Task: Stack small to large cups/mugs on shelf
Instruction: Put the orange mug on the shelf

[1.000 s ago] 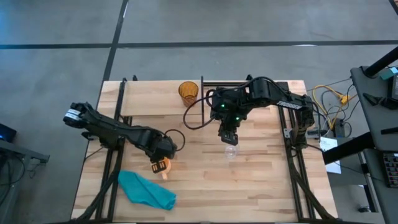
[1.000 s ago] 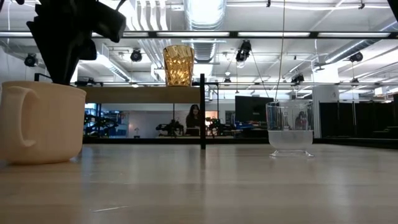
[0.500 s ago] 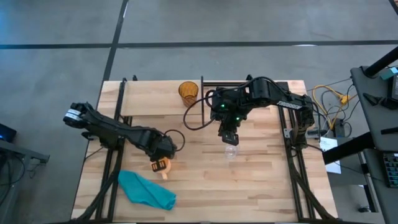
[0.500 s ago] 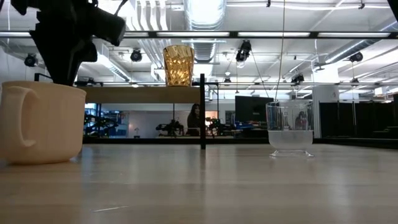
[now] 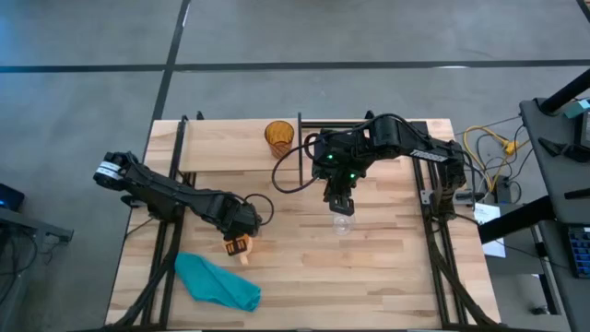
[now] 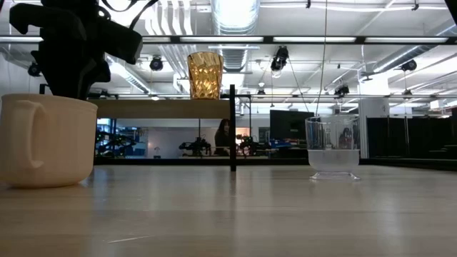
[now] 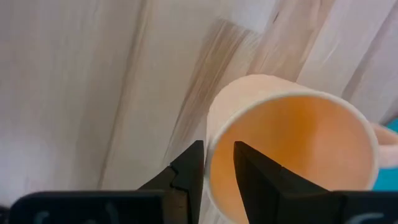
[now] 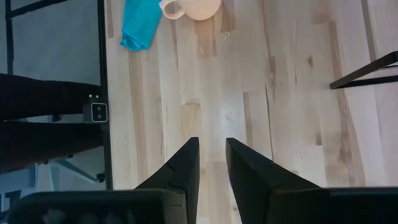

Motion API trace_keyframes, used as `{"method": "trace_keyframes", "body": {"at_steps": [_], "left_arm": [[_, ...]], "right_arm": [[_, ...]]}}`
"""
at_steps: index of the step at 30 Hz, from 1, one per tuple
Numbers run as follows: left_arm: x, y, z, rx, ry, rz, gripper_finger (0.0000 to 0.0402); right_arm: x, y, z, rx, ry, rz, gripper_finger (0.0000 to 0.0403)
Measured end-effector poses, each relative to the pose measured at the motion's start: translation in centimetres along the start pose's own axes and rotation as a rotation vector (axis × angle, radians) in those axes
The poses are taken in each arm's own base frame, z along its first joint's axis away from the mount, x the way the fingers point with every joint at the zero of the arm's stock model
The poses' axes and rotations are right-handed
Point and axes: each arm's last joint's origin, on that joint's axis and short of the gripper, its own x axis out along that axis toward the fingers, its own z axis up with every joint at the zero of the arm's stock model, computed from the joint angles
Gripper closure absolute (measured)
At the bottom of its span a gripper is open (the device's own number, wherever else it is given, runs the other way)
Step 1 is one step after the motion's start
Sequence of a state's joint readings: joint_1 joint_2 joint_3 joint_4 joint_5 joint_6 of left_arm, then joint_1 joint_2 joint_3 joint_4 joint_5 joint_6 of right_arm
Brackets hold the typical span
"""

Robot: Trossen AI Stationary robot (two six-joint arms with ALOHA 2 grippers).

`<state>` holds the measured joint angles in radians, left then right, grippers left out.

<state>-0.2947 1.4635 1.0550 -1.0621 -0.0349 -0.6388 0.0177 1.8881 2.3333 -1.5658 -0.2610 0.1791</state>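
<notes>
The orange mug (image 5: 241, 247) stands upright on the table, left of centre, with its handle (image 6: 27, 135) showing in the low view. My left gripper (image 7: 217, 149) is over it, open astride its rim. The tiny clear glass cup (image 5: 342, 223) stands on its base (image 6: 333, 173) right of centre. My right gripper (image 5: 339, 201) hovers just beyond it, toward the far edge, its fingers a narrow gap apart (image 8: 211, 142) and touching nothing. The amber tumbler (image 5: 279, 138) stands on the pale shelf board (image 5: 226, 148) at the far edge. My left gripper straddles the mug's wall at the rim (image 7: 210, 163), on the side away from the handle (image 7: 387, 135). One finger (image 7: 252, 177) is inside the mug and one (image 7: 186, 177) outside. The fingers come from above, pointing down. The mug is upright with its base (image 6: 46, 182) on the table.
A teal cloth (image 5: 217, 281) lies crumpled near the table's near left corner. A black upright rod (image 6: 233, 128) rises beside the tumbler at the shelf's end. Black frame rails run along the left and right sides. Bare planks lie between mug and glass cup.
In the low view my left gripper has settled a little lower and shifted slightly over the mug's rim. The mug stays on the table.
</notes>
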Motion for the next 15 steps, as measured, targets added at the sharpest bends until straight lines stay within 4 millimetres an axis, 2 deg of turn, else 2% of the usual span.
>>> {"method": "trace_keyframes", "body": {"at_steps": [7, 15], "left_arm": [[0.69, 0.12, -0.22, 0.000, 0.006, 0.000, 0.0327], [0.19, -0.01, -0.08, 0.042, -0.004, -0.023, 0.0327]], "right_arm": [[0.02, 0.00, 0.01, 0.001, 0.000, 0.000, 0.0327], [0.02, 0.01, 0.06, 0.000, -0.005, 0.001, 0.0332]]}}
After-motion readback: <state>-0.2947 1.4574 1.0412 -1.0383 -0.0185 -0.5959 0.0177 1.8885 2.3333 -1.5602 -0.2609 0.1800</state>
